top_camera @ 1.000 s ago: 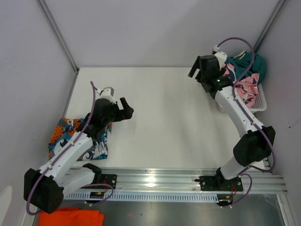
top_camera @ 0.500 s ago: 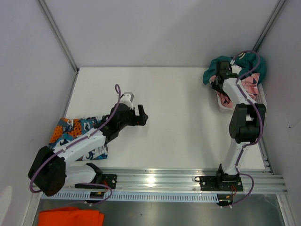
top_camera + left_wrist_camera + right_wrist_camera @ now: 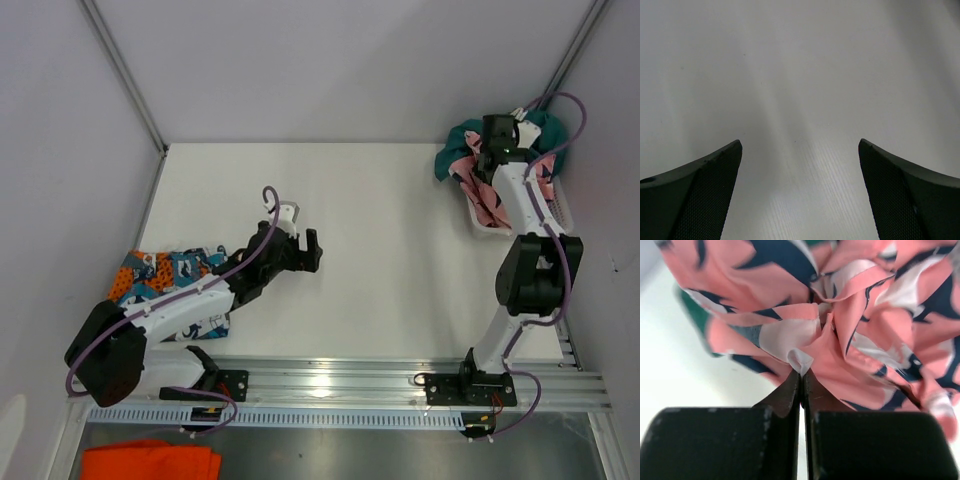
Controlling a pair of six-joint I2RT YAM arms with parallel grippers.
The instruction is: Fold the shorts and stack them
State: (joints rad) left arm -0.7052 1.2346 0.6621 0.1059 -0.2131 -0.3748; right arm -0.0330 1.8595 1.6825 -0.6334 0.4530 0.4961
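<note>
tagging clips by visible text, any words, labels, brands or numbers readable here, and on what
No readable text in any view.
graphic print shorts: pattern only, no letters to make out.
pink shark shorts: shark print only, no label in view.
teal shorts, white basket, orange cloth: no markings visible.
base rail: nothing legible at this size.
</note>
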